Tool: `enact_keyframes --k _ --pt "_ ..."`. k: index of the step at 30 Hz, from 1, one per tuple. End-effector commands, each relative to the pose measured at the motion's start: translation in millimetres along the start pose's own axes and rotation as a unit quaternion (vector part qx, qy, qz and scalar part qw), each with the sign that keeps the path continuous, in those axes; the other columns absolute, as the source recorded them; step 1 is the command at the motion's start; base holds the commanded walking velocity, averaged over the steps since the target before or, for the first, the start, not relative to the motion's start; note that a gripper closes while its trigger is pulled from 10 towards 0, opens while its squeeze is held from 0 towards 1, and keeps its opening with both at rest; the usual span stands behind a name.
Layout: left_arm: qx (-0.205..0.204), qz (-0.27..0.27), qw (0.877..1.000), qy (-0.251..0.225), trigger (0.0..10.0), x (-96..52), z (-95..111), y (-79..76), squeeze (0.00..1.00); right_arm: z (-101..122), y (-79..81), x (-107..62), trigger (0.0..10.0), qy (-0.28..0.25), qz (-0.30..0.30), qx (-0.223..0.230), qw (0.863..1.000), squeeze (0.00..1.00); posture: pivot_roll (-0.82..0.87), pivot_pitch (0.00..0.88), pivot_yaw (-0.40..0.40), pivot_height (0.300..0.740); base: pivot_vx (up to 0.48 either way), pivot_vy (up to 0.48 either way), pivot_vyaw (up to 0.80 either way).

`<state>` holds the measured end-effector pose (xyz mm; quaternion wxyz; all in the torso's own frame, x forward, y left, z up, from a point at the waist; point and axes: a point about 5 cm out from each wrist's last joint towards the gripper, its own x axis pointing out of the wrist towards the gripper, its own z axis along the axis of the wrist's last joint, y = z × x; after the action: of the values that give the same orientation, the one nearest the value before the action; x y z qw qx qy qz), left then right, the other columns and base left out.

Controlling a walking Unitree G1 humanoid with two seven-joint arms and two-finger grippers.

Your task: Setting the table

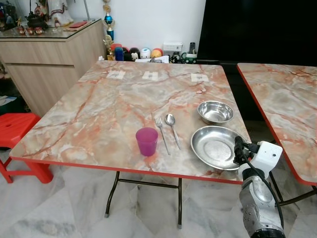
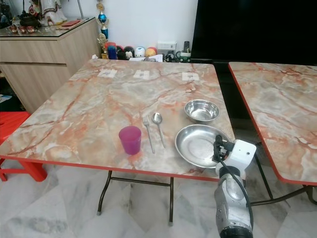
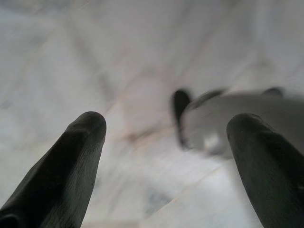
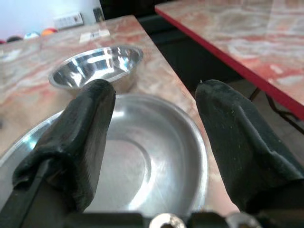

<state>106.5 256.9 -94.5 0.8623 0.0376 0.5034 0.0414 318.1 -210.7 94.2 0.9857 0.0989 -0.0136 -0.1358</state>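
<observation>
Right gripper (image 4: 154,142) spread wide over the near rim of the steel plate (image 1: 214,146) at the counter (image 1: 99,114) edge — holding nothing. Bowl (image 1: 215,111) just behind the plate; fork (image 1: 161,133), spoon (image 1: 172,129) and purple cup (image 1: 146,141) to its left. Left gripper (image 3: 166,166) spread apart over blurred floor — grey shape beyond it unreadable.

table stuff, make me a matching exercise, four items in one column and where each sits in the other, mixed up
Items:
1. purple cup
2. fork
3. small steel bowl
4. right tool

Places:
A. farther back than the steel plate
B. at the plate's near right rim, fingers apart
C. just left of the spoon
D. left of the cutlery, near the table's front edge

Pairs: 1-D, 2-C, 3-A, 4-B
</observation>
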Motion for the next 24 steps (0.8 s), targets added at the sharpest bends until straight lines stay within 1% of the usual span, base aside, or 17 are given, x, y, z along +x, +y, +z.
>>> enact_keyframes --k 1,3,4,8,10,16,19,20,22,24 --pt "-0.008 -0.009 1.000 0.005 10.0 -1.0 -4 0.0 0.00 4 6.4 0.1 10.0 -0.014 0.010 -0.001 1.000 0.00 0.00 0.000 -0.011 0.740 0.259 0.000 0.00" --pt "-0.008 -0.009 1.000 0.006 10.0 -1.4 -5 -0.4 0.00 4 6.1 0.0 10.0 -0.015 0.009 -0.004 1.000 0.00 0.00 0.000 -0.011 0.740 0.259 0.000 0.00" --pt "-0.007 -0.012 1.000 0.006 10.0 -0.9 -6 -4.1 0.00 4 5.3 -0.2 10.0 -0.016 0.006 -0.005 1.000 0.00 0.00 0.000 -0.010 0.740 0.259 0.000 0.00" --pt "-0.007 -0.012 1.000 0.005 10.0 -0.2 -4 -4.8 0.00 5 4.0 -0.5 10.0 -0.020 0.002 -0.004 1.000 0.00 0.00 0.000 -0.010 0.740 0.261 0.000 0.00" --pt "-0.006 -0.011 1.000 0.002 10.0 1.7 3 -2.7 0.00 6 3.4 -1.0 10.0 -0.025 -0.003 -0.004 1.000 0.00 0.00 0.000 -0.010 0.740 0.000 0.000 0.00" --pt "-0.008 -0.011 1.000 -0.002 10.0 4.3 12 -3.7 0.00 9 0.6 -3.0 10.0 -0.043 -0.024 -0.002 0.999 0.00 0.00 0.000 -0.010 0.740 0.000 0.000 0.00" --pt "-0.007 -0.013 1.000 -0.002 10.0 5.5 14 -7.8 0.00 11 -1.6 -4.7 10.0 -0.051 -0.034 -0.001 0.998 0.00 0.00 0.000 -0.010 0.740 0.000 0.000 0.00" --pt "-0.007 -0.014 1.000 -0.002 10.0 6.4 15 -11.3 0.00 13 -3.8 -6.5 10.0 -0.056 -0.043 -0.001 0.998 0.00 0.00 0.000 -0.010 0.740 0.000 0.000 0.00" --pt "-0.006 -0.015 1.000 -0.002 10.0 6.6 15 -12.2 0.00 13 -4.3 -6.9 10.0 -0.056 -0.045 -0.001 0.997 0.00 0.00 0.000 -0.010 0.740 0.000 0.000 0.00" --pt "-0.005 -0.018 1.000 -0.003 10.0 8.0 17 -19.2 0.00 13 -11.9 -12.6 10.0 -0.054 -0.061 -0.004 0.997 0.00 0.00 0.000 -0.012 0.740 0.000 0.000 0.00"
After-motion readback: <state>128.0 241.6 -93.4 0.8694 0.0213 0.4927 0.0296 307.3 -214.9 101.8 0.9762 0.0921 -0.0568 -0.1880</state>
